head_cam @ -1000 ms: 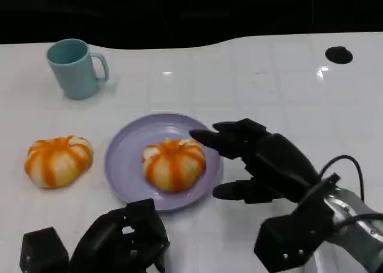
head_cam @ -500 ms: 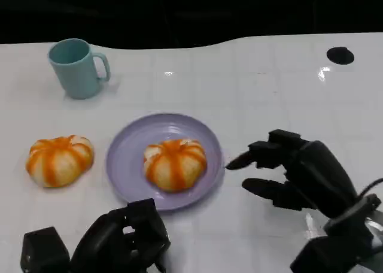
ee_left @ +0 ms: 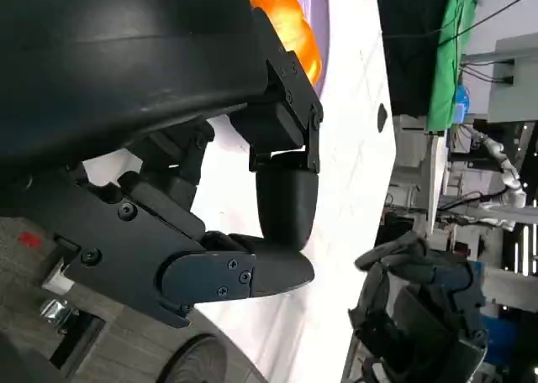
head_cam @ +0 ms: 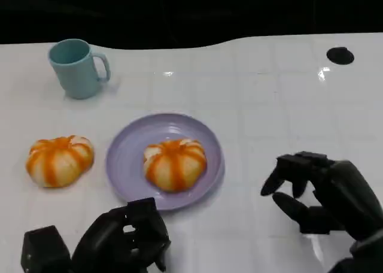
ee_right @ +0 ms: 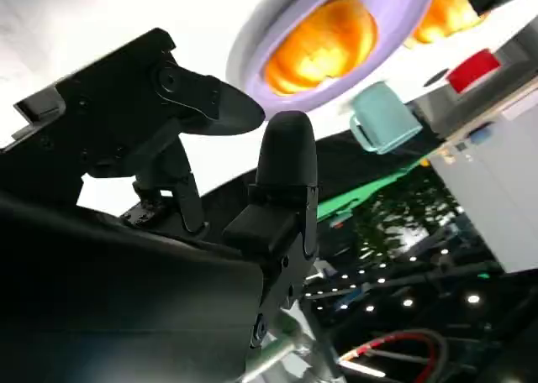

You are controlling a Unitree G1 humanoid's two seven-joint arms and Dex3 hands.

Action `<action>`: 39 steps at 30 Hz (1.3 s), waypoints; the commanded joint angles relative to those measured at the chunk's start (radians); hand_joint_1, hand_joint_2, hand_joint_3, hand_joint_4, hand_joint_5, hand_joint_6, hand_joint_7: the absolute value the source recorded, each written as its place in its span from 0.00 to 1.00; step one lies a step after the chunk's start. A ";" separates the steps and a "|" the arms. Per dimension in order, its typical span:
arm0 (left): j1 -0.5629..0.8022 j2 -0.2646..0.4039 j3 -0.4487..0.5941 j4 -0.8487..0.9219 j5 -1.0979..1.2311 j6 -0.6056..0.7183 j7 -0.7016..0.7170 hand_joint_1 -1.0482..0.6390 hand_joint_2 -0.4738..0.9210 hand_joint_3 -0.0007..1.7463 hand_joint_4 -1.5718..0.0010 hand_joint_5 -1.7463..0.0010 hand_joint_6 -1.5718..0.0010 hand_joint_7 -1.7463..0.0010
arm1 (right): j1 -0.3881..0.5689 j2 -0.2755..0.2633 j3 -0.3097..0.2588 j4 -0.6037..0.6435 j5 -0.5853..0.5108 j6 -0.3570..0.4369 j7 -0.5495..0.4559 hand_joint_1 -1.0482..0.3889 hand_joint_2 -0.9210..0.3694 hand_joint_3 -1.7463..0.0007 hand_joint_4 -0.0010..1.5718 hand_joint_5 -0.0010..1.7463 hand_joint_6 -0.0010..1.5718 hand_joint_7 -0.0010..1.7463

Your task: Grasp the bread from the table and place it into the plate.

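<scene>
The head view's lower edge cuts off the left hand (head_cam: 122, 242).

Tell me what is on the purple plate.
One orange-striped bread sits on the purple plate, slightly right of centre. The plate surface directly beneath it is covered.

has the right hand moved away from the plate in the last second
Yes. The right hand was at the plate's right rim beside the bread; it has pulled back toward the robot and to the right, now clear of the plate.

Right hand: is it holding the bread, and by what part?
Nothing is held. The right hand is off the plate, fingers nearly closed and empty; one bread lies in the plate. The left hand is curled, empty.
</scene>
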 commanded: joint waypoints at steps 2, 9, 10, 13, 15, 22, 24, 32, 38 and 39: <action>0.000 0.015 0.004 0.001 -0.001 -0.007 -0.001 0.31 0.83 0.36 0.50 0.00 0.52 0.19 | 0.053 -0.033 -0.031 -0.033 0.028 0.000 0.023 0.60 0.29 0.44 0.52 1.00 0.38 0.79; -0.003 0.016 0.006 0.000 -0.001 0.000 0.001 0.30 0.83 0.35 0.49 0.00 0.51 0.19 | 0.105 -0.031 -0.051 -0.083 0.030 0.043 0.054 0.56 0.39 0.31 0.55 1.00 0.46 0.77; -0.003 0.016 0.007 0.000 -0.005 0.004 0.000 0.30 0.82 0.35 0.49 0.00 0.51 0.19 | 0.112 -0.028 -0.052 -0.089 0.029 0.051 0.054 0.56 0.39 0.32 0.56 1.00 0.45 0.79; -0.004 0.016 0.010 0.004 -0.011 0.002 -0.009 0.30 0.82 0.35 0.49 0.00 0.51 0.20 | 0.125 -0.017 -0.051 -0.096 0.021 0.072 0.045 0.56 0.39 0.33 0.56 1.00 0.45 0.79; -0.005 0.018 0.011 0.007 -0.009 -0.006 -0.009 0.30 0.82 0.35 0.49 0.00 0.51 0.20 | 0.129 -0.009 -0.049 -0.089 0.018 0.083 0.036 0.55 0.39 0.33 0.56 1.00 0.45 0.79; -0.003 0.022 0.012 0.003 -0.010 -0.002 -0.011 0.30 0.83 0.35 0.50 0.00 0.51 0.20 | 0.129 0.001 -0.045 -0.056 0.006 0.076 0.003 0.56 0.38 0.33 0.56 1.00 0.43 0.82; -0.003 0.022 0.013 0.003 -0.017 0.003 -0.017 0.31 0.83 0.35 0.50 0.00 0.51 0.20 | 0.128 0.001 -0.044 -0.046 -0.002 0.072 -0.009 0.56 0.38 0.33 0.56 1.00 0.43 0.82; -0.009 0.016 0.017 0.015 -0.023 0.001 -0.020 0.30 0.82 0.35 0.50 0.00 0.51 0.20 | 0.121 -0.010 -0.034 -0.007 -0.037 0.059 -0.046 0.56 0.37 0.34 0.57 1.00 0.43 0.85; -0.014 0.018 0.018 0.028 -0.024 -0.003 -0.019 0.31 0.83 0.35 0.49 0.00 0.50 0.21 | 0.114 -0.007 -0.029 0.017 -0.044 0.050 -0.053 0.56 0.37 0.33 0.57 1.00 0.43 0.85; -0.016 0.018 0.019 0.031 -0.024 -0.004 -0.019 0.31 0.83 0.35 0.49 0.00 0.50 0.21 | 0.112 -0.007 -0.027 0.021 -0.047 0.049 -0.056 0.56 0.38 0.33 0.57 1.00 0.43 0.86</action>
